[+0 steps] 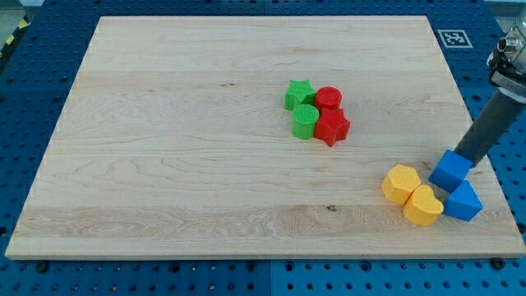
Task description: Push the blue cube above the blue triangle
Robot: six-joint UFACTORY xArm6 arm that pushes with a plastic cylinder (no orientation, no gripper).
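Pale wood makes up the counter (164,164), a board lying on a blue perforated base (33,99). There is no gripper on this arm, so nothing is clenched or released; it ends in a dark rod (491,125) coming down from the view's right.

The blue cube (450,170) is the block to be pushed. It sits near the counter's lower right corner. My tip (468,154) is touching, or all but touching, the cube's upper right edge, on the side toward the view's top right; the very end is partly hidden behind the cube, so exact contact cannot be told.

The blue triangle (463,201) lies just below the cube, slightly to the view's right, touching or nearly touching its lower corner. So the cube already stands toward the view's top from the triangle, a little to the left of it.

The yellow hexagon (401,183) is just left of the cube and slightly lower, close but apart. The yellow heart (423,205) is below and left of the cube, touching the hexagon and just beside the triangle.

Well apart from the cube, up and to the view's left near the counter's middle, four blocks huddle: the green star (299,94), the red cylinder (329,99), the green cylinder (305,122) and the red star (332,127), all touching or nearly so.

A black-and-white tag (452,37) lies on the base far above the cube, past the counter's top right corner.
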